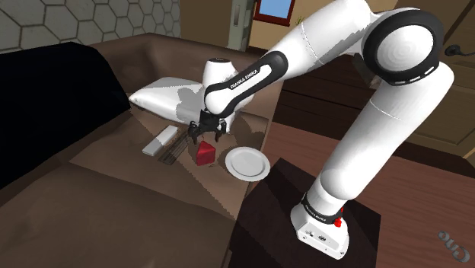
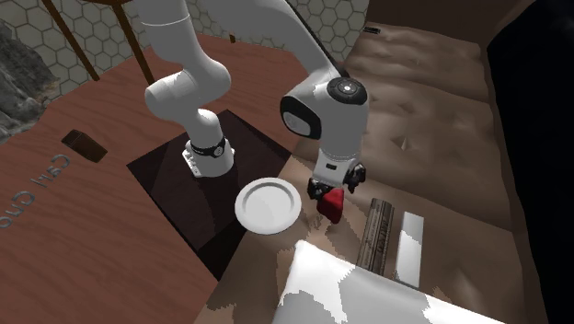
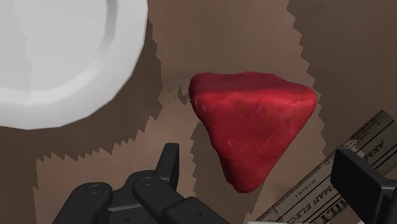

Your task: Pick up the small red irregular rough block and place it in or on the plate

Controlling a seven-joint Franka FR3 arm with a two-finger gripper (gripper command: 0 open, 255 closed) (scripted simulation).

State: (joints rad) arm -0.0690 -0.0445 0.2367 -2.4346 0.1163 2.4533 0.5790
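A small red rough block (image 1: 203,154) (image 2: 333,203) (image 3: 254,130) lies on the brown sofa seat, wedge-shaped with uneven faces. A white round plate (image 1: 247,163) (image 2: 268,204) (image 3: 57,57) rests on the seat right beside it, toward the stand. My black gripper (image 1: 205,134) (image 2: 335,187) (image 3: 261,172) hangs open just above the block. In the wrist view one finger (image 3: 169,164) stands on one side of the block and the other finger (image 3: 361,178) on the far side; neither touches it.
A dark printed strip (image 1: 174,146) (image 2: 376,234) and a white flat bar (image 1: 157,141) (image 2: 410,245) lie beyond the block, away from the plate. A white cushion (image 1: 183,97) sits behind them. The dark stand (image 1: 304,221) adjoins the sofa edge.
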